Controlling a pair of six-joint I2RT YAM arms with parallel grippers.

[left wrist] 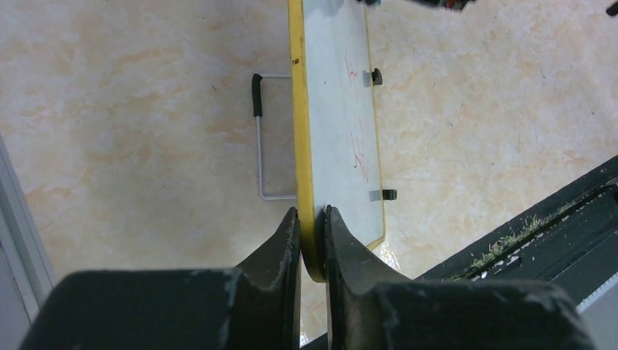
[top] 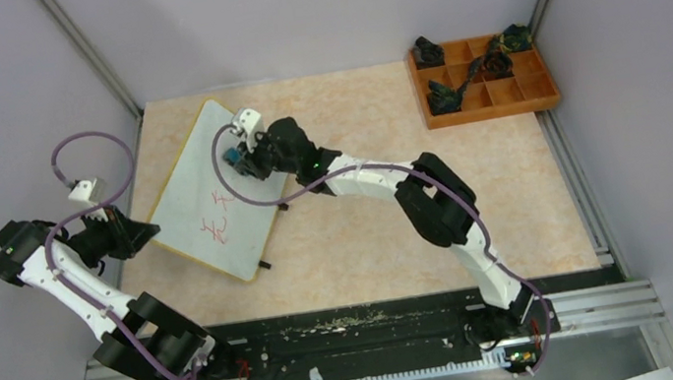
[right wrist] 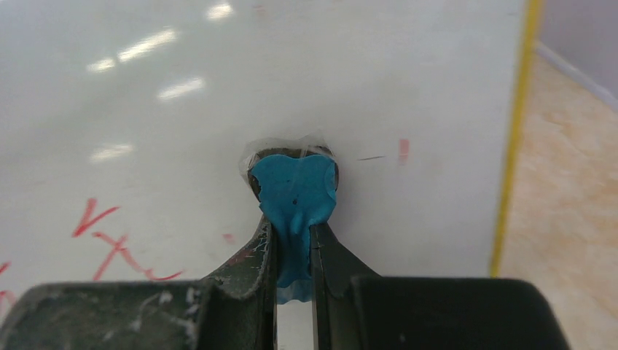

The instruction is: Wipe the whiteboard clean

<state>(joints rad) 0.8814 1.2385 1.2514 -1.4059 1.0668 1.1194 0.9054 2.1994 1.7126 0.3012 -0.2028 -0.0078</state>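
The whiteboard (top: 204, 194) lies tilted at the left of the table, white with a yellow edge, with red handwriting (top: 218, 222) on its lower half. My left gripper (top: 148, 231) is shut on the board's left yellow edge (left wrist: 300, 131); its fingers (left wrist: 342, 240) clamp the corner. My right gripper (top: 237, 159) is shut on a blue eraser (right wrist: 295, 189) and presses it onto the board's upper part (right wrist: 218, 87). Red marks (right wrist: 109, 233) show to the lower left of the eraser, and small red traces (right wrist: 403, 149) to its right.
An orange-brown compartment tray (top: 481, 80) with dark objects stands at the back right. A wire stand leg (left wrist: 259, 138) sticks out under the board. Grey walls enclose the table. A black rail (top: 372, 329) runs along the near edge.
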